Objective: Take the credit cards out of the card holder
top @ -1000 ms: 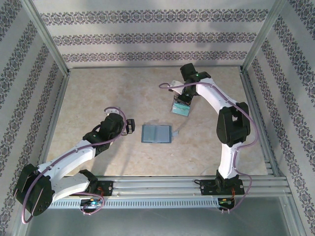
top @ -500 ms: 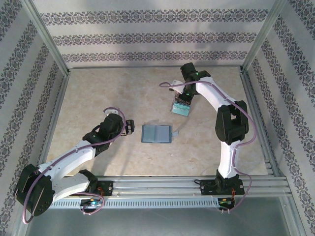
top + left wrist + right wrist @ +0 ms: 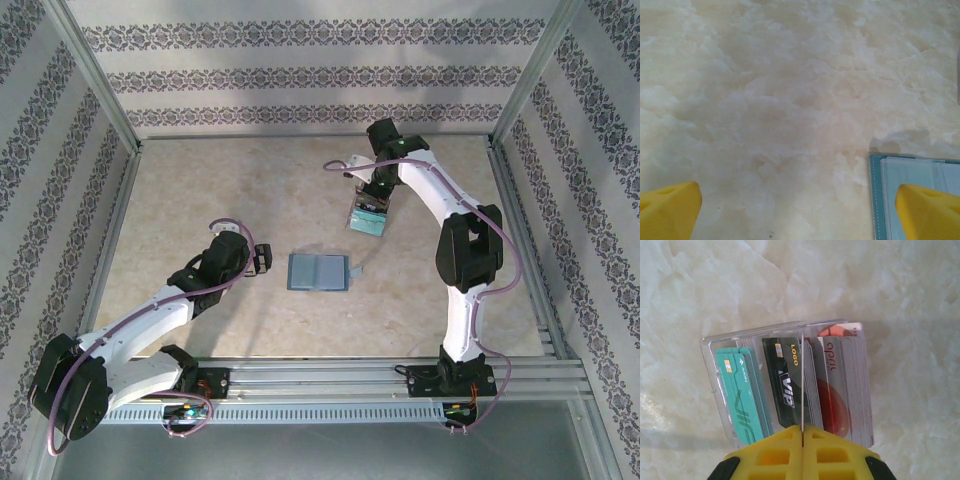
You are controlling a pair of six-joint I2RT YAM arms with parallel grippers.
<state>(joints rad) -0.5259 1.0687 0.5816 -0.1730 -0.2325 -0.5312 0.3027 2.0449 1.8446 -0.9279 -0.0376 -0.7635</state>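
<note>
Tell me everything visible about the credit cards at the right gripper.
The credit cards sit in three stacks inside a clear plastic sleeve: teal left, black marked VIP in the middle, red-and-white right. They look thin and glossy, with chips showing. The right gripper is shut on a thin card, seen edge-on in front of the stacks. The marble table lies behind; contact with it is unclear.

One card holder [image 3: 318, 272] lies on the bench [image 3: 200, 190]. One clear plastic sleeve [image 3: 710, 347] carries credit cards [image 3: 790, 390] in three groups: one teal stack [image 3: 740, 395], one dark stack [image 3: 782, 370] and one red-and-white stack [image 3: 840, 390]. The number of cards within each stack cannot be told.
</note>
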